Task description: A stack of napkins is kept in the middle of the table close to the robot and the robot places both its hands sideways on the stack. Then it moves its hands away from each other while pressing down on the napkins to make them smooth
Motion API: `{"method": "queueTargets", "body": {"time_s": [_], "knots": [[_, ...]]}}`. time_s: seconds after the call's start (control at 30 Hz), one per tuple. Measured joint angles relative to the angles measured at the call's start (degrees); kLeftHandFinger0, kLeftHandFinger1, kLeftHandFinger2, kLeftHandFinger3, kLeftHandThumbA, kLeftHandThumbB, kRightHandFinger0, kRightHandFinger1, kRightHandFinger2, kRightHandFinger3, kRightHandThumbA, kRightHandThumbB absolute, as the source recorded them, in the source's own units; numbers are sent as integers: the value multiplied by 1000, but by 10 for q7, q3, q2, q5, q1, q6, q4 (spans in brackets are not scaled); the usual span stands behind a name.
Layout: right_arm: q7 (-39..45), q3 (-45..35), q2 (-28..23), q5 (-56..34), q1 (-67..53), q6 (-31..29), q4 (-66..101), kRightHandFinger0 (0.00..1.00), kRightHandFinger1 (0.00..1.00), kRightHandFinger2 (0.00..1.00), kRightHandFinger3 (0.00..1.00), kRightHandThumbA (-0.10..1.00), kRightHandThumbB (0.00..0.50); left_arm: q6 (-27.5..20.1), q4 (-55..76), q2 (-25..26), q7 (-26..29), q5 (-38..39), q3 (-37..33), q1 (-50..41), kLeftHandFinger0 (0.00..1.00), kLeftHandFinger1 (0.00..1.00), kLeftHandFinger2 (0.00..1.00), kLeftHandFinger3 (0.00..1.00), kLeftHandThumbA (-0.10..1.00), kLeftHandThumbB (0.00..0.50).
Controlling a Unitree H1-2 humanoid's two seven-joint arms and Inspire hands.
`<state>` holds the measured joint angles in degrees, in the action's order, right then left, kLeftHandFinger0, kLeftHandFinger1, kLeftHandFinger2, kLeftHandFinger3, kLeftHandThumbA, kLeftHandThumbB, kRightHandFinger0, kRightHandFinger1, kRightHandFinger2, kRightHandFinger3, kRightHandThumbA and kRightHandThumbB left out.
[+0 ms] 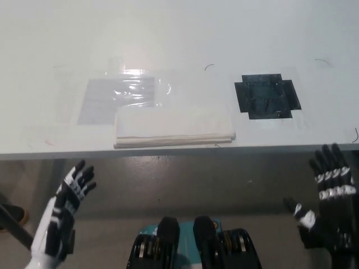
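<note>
White napkins form a flat stack (174, 128) near the middle of the table (185, 33), right at its near edge. The stack is a long rectangle, with its long side along the table edge, and the thin layers show on the near side. Nothing touches it.

Just behind the stack, a little to the left, lies a grey sheet under shiny clear plastic (120, 96) – the light reflects on it strongly. To the right of the stack, well apart from it, there is a black patch (267, 96) shaped like a square with cut corners, flat on the table surface.

Both hands are below the table edge, in front of the grey floor, and neither one is over the table. The left hand (64, 210) is at the lower left, near the camera. It is held up with the fingers spread and pointing toward the far right; it holds nothing. The right hand (331, 207) is at the lower right, also upright, with the fingers apart and pointing to the far side – it is empty too. Each hand is well apart from the stack, one on each side of it.

A dark object (11, 216) shows at the left edge on the floor; I cannot tell what it is.
</note>
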<state>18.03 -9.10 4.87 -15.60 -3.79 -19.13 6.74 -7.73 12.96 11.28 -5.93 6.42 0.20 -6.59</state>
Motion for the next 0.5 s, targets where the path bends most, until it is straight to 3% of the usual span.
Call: {"method": "queueTargets", "body": {"time_s": [0.03, 0.13, 0.23, 0.37, 0.5], "knots": [[0, 9, 0, 10, -9, -6, 7, 1000, 1000, 1000, 1000, 1000, 226, -7, 3, 0, -2, -2, -4, -7, 1000, 1000, 1000, 1000, 1000, 232], [-1, 28, -6, 48, -24, -22, 5, 1000, 1000, 1000, 1000, 1000, 208, -22, -6, 0, -10, -2, -11, -13, 1000, 1000, 1000, 1000, 1000, 232], [-3, 35, -12, 67, -26, -30, -2, 1000, 1000, 1000, 1000, 1000, 221, -25, -18, 2, -14, -1, -11, -10, 1000, 1000, 1000, 1000, 1000, 233], [-13, 36, -21, 92, -20, -37, -46, 1000, 1000, 1000, 1000, 1000, 164, -25, -34, 6, -16, -1, -4, -1, 1000, 1000, 1000, 1000, 1000, 190], [-23, 35, -24, 100, -6, -41, -84, 1000, 1000, 1000, 1000, 1000, 153, -20, -41, 7, -16, 0, 1, 3, 1000, 1000, 1000, 1000, 1000, 82]]}}
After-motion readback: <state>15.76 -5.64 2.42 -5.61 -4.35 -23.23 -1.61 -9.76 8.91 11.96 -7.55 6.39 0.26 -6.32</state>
